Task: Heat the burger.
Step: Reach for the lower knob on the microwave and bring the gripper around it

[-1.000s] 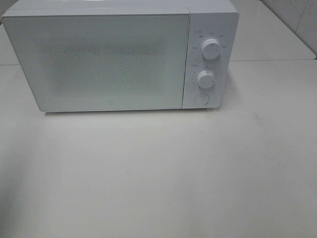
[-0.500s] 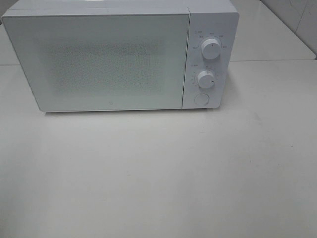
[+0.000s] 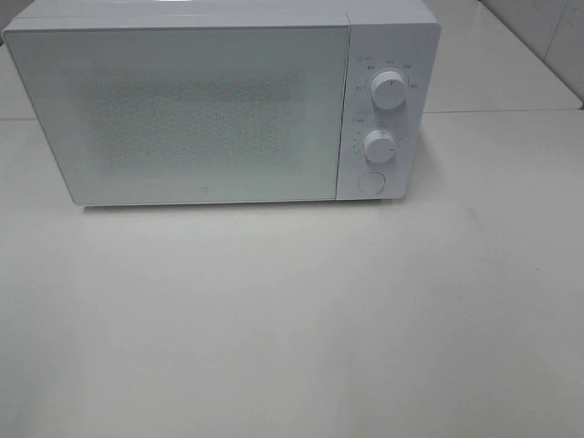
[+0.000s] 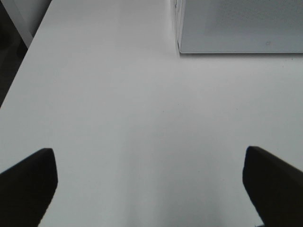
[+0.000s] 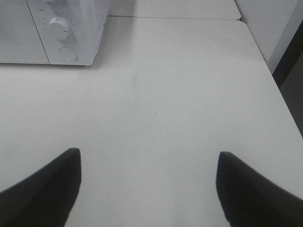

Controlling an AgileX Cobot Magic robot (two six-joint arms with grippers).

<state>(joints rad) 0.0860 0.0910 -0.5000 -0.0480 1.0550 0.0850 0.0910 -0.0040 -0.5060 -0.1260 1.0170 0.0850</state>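
Nearest the arms, the left gripper (image 4: 149, 156) and the right gripper (image 5: 147, 153) are both hovering over the white table (image 3: 292, 319), jaws spread apart and holding nothing. Open tabletop is lying all around them, and it is ending well out on either flank. Farther back, the microwave (image 3: 182, 109) is sitting with its door shut, with the knobs (image 3: 390, 92) and round button (image 3: 370, 182) facing the right arm. The burger is showing nowhere. I cannot tell whether it is hiding behind that frosted door, so I am judging the progress as unclear
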